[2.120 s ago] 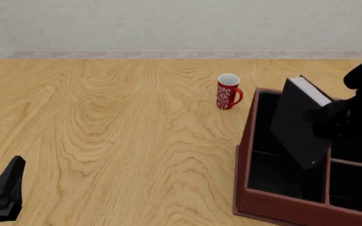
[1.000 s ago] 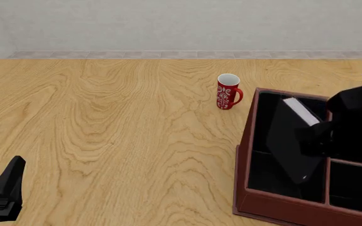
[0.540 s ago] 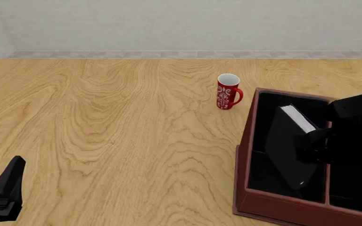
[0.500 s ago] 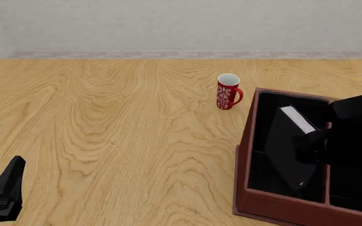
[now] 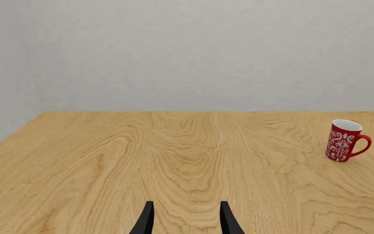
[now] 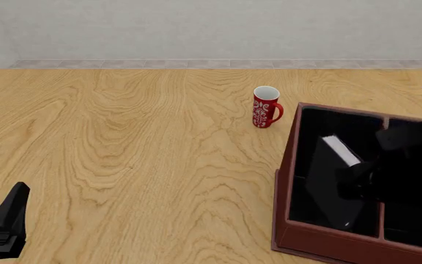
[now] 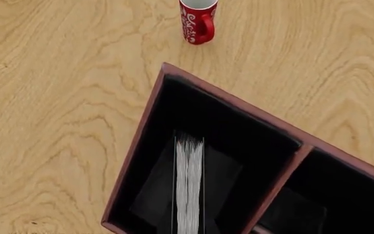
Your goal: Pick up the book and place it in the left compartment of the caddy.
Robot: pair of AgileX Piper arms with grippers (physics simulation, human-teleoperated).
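1. The book (image 6: 332, 181) is down inside the left compartment (image 6: 321, 124) of the caddy (image 6: 283, 181), standing on edge and leaning. Its white page edge (image 6: 340, 150) faces up and toward the back wall, and its lower corner is low near the compartment's front.
2. In the right wrist view the page edge (image 7: 189, 180) runs as a narrow pale strip straight out along the line of the fingers, so the book's long axis lies in line with the right gripper (image 6: 357, 181), which sits directly above and against it.
3. The compartment's long side runs front to back on the bench (image 6: 123, 154). The book lies roughly along that length, between the outer wall and the divider (image 7: 281, 183), with dark floor visible on both sides of it.
4. The right jaws themselves are black against the black cover and lining, and I cannot tell from either view whether they pinch the book or have let it go.
5. The right arm is plainly the nearer one. The left gripper (image 5: 184, 222) rests low at the bench's near left corner, well apart from the caddy, with its jaws spread and nothing between them.
6. The red mug (image 6: 266, 107) stands upright just beyond the caddy's far left corner, clear of the compartment.
7. My judgement: placement looks nearly done, and what remains is a little more lowering, then a release and a lift straight up along the book's plane, so it is not dragged over.
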